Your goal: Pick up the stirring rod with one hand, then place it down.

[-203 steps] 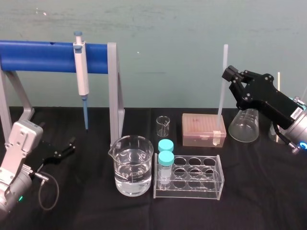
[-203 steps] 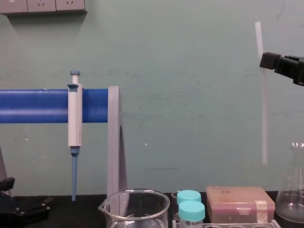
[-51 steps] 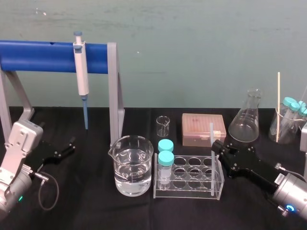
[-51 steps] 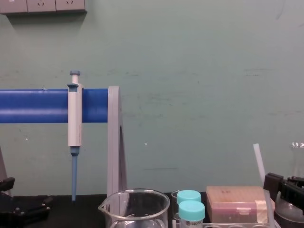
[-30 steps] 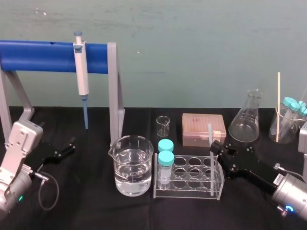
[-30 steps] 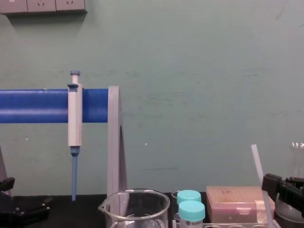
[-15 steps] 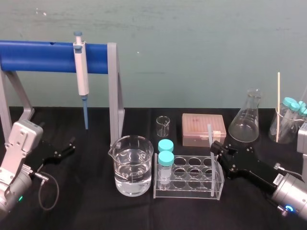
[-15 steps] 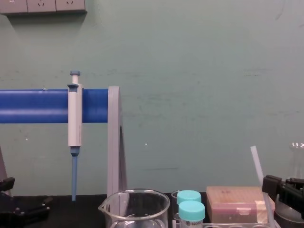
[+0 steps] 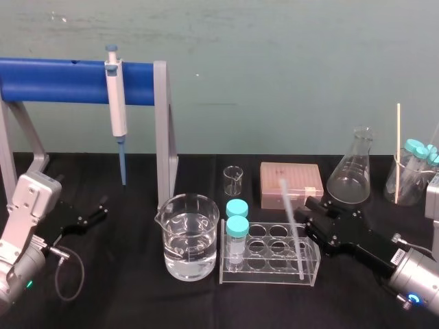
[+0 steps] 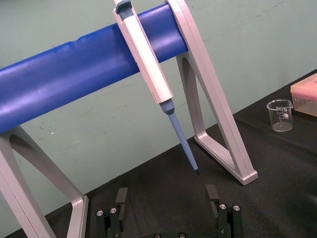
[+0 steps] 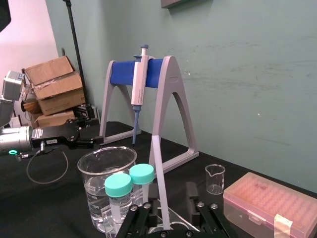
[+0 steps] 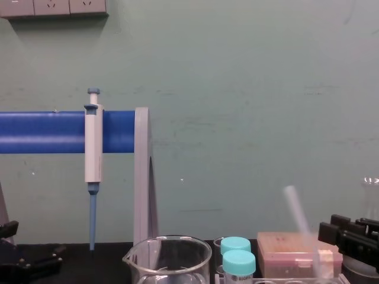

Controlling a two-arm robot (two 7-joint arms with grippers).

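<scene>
1. While the stirring rod (image 9: pixel 291 229) leans with its top tipped toward the robot's left, its lower end sits at the front right corner of the clear rack (image 9: pixel 267 275) on the counter (image 9: pixel 123 295). It seems to be inside the end cell, though I cannot confirm that. I judge the step in hand to be the set-down.
2. The right claw (image 9: pixel 306 214) is low at the rack's right end, level with the rod's middle. Its wrist view shows the fingers (image 11: pixel 140 220) apart, with the rod (image 11: pixel 157 173) passing between them unclamped.
3. The left claw (image 9: pixel 96 209) is parked on the counter at the far left, spread and empty.
4. The next move calls for drawing the right claw back clear of the rod. It must not brush the rod or the rack, or the rod may topple toward the capped tubes (image 9: pixel 237 223).
</scene>
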